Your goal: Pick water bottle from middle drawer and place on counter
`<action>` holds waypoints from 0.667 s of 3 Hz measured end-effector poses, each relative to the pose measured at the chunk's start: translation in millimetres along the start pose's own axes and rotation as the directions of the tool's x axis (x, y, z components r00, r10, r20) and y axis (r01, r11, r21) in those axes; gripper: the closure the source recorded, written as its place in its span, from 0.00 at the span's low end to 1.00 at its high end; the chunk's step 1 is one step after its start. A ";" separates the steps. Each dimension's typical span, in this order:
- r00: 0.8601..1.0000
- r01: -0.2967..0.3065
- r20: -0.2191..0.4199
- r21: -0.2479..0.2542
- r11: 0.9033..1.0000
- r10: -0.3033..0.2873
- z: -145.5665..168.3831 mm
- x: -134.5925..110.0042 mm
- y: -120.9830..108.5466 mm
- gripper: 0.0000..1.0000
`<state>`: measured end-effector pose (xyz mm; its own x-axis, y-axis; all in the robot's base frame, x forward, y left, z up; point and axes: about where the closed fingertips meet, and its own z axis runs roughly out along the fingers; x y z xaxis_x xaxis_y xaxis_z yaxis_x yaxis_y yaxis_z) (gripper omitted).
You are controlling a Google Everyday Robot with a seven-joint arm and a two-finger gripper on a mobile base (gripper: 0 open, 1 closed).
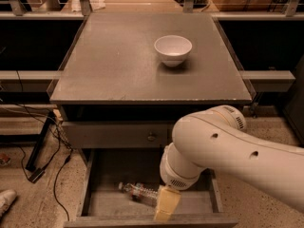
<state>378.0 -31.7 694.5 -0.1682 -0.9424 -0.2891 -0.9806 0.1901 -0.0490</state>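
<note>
**Claw low in the open drawer, at the bottle's end**

The arm [223,144] reaches in from the right, its thick white links covering the right part of the middle drawer [107,205]; the drawer stands pulled out below a closed drawer front [114,135] with a small round knob [151,137]; the water bottle [137,192] lies on its side on the drawer's flat bottom, roughly mid-width, with its white cap toward the left and its other end hidden behind the claw [166,205]; the claw, a pale yellowish piece hanging from the wrist, sits at the bottle's right end, near the drawer's front wall; whether it touches the bottle cannot be told, nor how wide it stands, nor whether it has hold of anything; above, the grey table [104,65] carries a white bowl [173,49] toward its back right; dark cables [52,151] trail over the speckled floor on the left
</note>
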 end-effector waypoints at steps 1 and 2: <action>0.999 -0.002 0.034 -0.042 0.999 0.004 31.2 -9.3 14.1 0.00; 0.999 -0.003 0.036 -0.042 0.999 0.004 32.2 -9.6 13.8 0.00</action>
<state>369.3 -11.1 665.9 -0.1687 -0.9310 -0.3237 -0.9835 0.1808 -0.0077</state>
